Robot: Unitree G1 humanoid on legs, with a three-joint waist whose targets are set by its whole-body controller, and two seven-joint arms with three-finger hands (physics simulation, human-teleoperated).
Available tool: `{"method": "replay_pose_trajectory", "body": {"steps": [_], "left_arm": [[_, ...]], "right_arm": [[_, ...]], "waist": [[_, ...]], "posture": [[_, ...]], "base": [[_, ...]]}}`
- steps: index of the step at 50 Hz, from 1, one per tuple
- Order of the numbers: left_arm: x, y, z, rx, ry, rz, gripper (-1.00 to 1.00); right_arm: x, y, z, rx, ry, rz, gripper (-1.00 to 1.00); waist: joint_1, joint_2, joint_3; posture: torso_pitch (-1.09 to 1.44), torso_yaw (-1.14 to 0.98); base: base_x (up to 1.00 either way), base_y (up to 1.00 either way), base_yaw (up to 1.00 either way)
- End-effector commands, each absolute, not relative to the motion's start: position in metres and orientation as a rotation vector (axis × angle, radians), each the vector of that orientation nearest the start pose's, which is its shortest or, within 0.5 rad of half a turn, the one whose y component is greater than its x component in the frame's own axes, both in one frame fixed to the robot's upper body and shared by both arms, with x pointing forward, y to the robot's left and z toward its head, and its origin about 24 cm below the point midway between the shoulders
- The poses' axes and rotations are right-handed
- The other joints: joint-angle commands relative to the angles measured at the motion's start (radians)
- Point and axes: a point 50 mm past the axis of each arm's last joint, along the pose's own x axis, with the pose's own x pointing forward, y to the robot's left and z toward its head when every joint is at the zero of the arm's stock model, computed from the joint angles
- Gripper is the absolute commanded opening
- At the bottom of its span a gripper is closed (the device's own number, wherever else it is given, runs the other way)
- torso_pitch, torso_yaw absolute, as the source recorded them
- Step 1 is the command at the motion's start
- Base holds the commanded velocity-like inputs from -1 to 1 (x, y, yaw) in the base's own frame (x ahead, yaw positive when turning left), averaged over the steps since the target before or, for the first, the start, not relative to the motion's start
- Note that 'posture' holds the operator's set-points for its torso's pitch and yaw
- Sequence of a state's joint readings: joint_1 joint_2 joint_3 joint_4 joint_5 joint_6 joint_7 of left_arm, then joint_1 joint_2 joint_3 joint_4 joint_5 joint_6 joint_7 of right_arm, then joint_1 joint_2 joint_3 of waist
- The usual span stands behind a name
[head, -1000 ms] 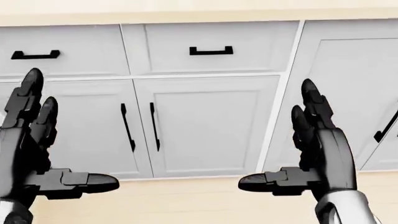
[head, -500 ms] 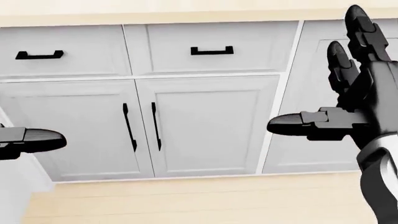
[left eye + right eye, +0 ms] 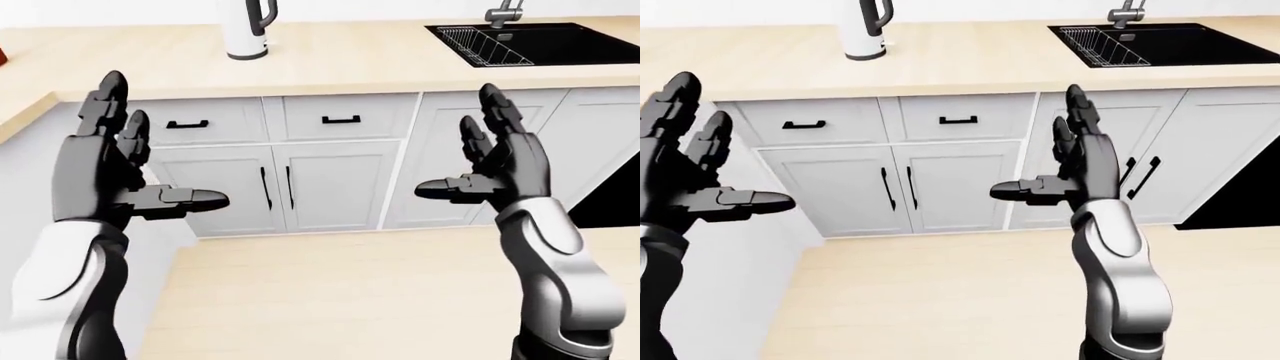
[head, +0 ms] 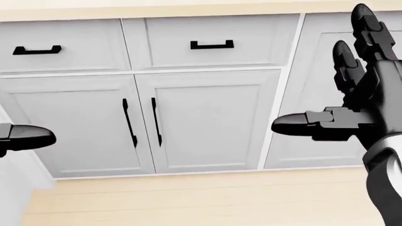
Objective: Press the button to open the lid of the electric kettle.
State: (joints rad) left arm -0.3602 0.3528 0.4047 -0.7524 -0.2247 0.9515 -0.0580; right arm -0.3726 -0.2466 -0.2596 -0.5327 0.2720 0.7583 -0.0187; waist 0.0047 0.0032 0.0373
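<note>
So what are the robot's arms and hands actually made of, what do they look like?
Each hand, left hand and right hand, is matte black with three thick, segmented fingers ending in rounded tips, one set sideways like a thumb. The forearms are smooth, glossy silver-white shells with darker grey sections at the joints. No cables, markings or sleeves show in the eye views.

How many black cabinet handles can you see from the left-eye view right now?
4 clearly: two drawer pulls, left and right, under the counter, plus a vertical pair on the doors beneath. The right hand may hide others on the cabinet behind it.
</note>
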Motion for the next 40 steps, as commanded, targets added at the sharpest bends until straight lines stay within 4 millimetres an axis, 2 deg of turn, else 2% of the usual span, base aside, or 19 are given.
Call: {"method": "replay_pose_trajectory", "body": {"steps": [1, 2, 3, 4, 5, 14, 17, 20, 21, 24, 25, 27, 28, 29, 32, 37, 38, 39, 40], "left_arm": [[0.2349, 0.2265, 0.2434, 0.149, -0.3, 0.131, 1.0], [0.235, 0.2264, 0.2433, 0.149, -0.3, 0.131, 1.0], [0.235, 0.2264, 0.2433, 0.149, -0.3, 0.131, 1.0], [0.2349, 0.2264, 0.2436, 0.149, -0.301, 0.131, 1.0], [0.2347, 0.2264, 0.2438, 0.148, -0.301, 0.131, 1.0], [0.2346, 0.2265, 0.2454, 0.147, -0.304, 0.131, 1.0], [0.2344, 0.2265, 0.2463, 0.147, -0.306, 0.131, 1.0], [0.2341, 0.2262, 0.2459, 0.146, -0.305, 0.131, 1.0], [0.234, 0.2262, 0.2463, 0.146, -0.306, 0.13, 1.0], [0.2338, 0.2265, 0.2462, 0.145, -0.305, 0.131, 1.0], [0.2337, 0.2265, 0.2463, 0.146, -0.305, 0.131, 1.0], [0.2337, 0.2269, 0.2461, 0.145, -0.304, 0.132, 1.0], [0.2337, 0.2267, 0.246, 0.145, -0.304, 0.131, 1.0], [0.2337, 0.2265, 0.2459, 0.145, -0.304, 0.13, 1.0], [0.2337, 0.2265, 0.2458, 0.146, -0.303, 0.13, 1.0], [0.2335, 0.2262, 0.2461, 0.146, -0.304, 0.13, 1.0], [0.2337, 0.2262, 0.2458, 0.147, -0.304, 0.129, 1.0], [0.234, 0.2265, 0.2454, 0.147, -0.303, 0.13, 1.0], [0.234, 0.2265, 0.2456, 0.147, -0.303, 0.131, 1.0]], "right_arm": [[0.27, -0.1983, 0.2163, 0.0, -0.264, -0.027, 1.0], [0.27, -0.1982, 0.2162, 0.0, -0.265, -0.027, 1.0], [0.2699, -0.1981, 0.216, 0.0, -0.264, -0.026, 1.0], [0.27, -0.1982, 0.2161, -0.001, -0.265, -0.026, 1.0], [0.2699, -0.1983, 0.2166, 0.0, -0.265, -0.027, 1.0], [0.2691, -0.1976, 0.2184, -0.001, -0.267, -0.022, 1.0], [0.2688, -0.1974, 0.2188, -0.003, -0.268, -0.021, 1.0], [0.2685, -0.1975, 0.2183, -0.004, -0.267, -0.02, 1.0], [0.2685, -0.1973, 0.2182, -0.006, -0.267, -0.019, 1.0], [0.2681, -0.197, 0.2179, -0.006, -0.265, -0.016, 1.0], [0.2681, -0.1969, 0.2178, -0.006, -0.264, -0.016, 1.0], [0.268, -0.197, 0.2183, -0.006, -0.265, -0.017, 1.0], [0.268, -0.1971, 0.2183, -0.005, -0.264, -0.017, 1.0], [0.268, -0.1971, 0.2181, -0.004, -0.264, -0.017, 1.0], [0.2681, -0.1969, 0.2172, -0.005, -0.262, -0.017, 1.0], [0.2672, -0.1966, 0.2177, -0.004, -0.263, -0.015, 1.0], [0.2673, -0.1967, 0.2176, -0.005, -0.263, -0.016, 1.0], [0.2675, -0.1971, 0.2177, -0.004, -0.263, -0.017, 1.0], [0.2674, -0.1974, 0.2182, -0.004, -0.264, -0.018, 1.0]], "waist": [[0.0, 0.0, -0.019], [-0.002, 0.004, -0.039], [0.0, 0.003, -0.009], [0.0, 0.002, -0.013], [-0.002, 0.005, -0.038], [-0.007, 0.004, -0.008], [-0.011, 0.024, -0.006], [-0.01, 0.068, 0.002], [-0.007, 0.04, -0.001], [-0.007, 0.026, -0.002], [-0.007, 0.009, -0.001], [-0.001, -0.052, -0.003], [-0.017, -0.031, 0.005], [-0.008, -0.044, -0.001], [-0.014, -0.049, -0.016], [-0.029, 0.011, -0.001], [-0.031, 0.035, -0.006], [-0.033, 0.078, -0.023], [-0.03, 0.122, -0.058]], "posture": [[0.0, 0.0], [0.0, 0.0], [0.0, 0.0], [0.0, 0.0], [0.0, 0.0], [0.0, 0.0], [0.0, 0.0], [0.0, 0.0], [0.0, 0.0], [0.0, 0.0], [0.0, 0.0], [0.0, 0.0], [0.0, 0.0], [0.0, 0.0], [0.0, 0.0], [0.0, 0.0], [0.0, 0.0], [0.0, 0.0], [0.0, 0.0]], "base": [[0.04, 0.01, 0.0], [0.05, 0.0, 0.0], [0.04, 0.02, 0.0], [0.05, 0.02, 0.0], [0.06, 0.01, 0.0], [0.11, 0.04, 0.0], [0.2, 0.09, 0.0], [0.23, 0.13, 0.0], [0.24, 0.19, 0.0], [0.24, 0.29, 0.0], [0.24, 0.41, 0.0], [0.25, 0.43, 0.0], [0.25, 0.44, 0.0], [0.25, 0.43, 0.0], [0.25, 0.43, 0.0], [0.28, 0.43, 0.0], [0.29, 0.42, 0.0], [0.29, 0.43, 0.0], [0.28, 0.43, 0.0]]}}
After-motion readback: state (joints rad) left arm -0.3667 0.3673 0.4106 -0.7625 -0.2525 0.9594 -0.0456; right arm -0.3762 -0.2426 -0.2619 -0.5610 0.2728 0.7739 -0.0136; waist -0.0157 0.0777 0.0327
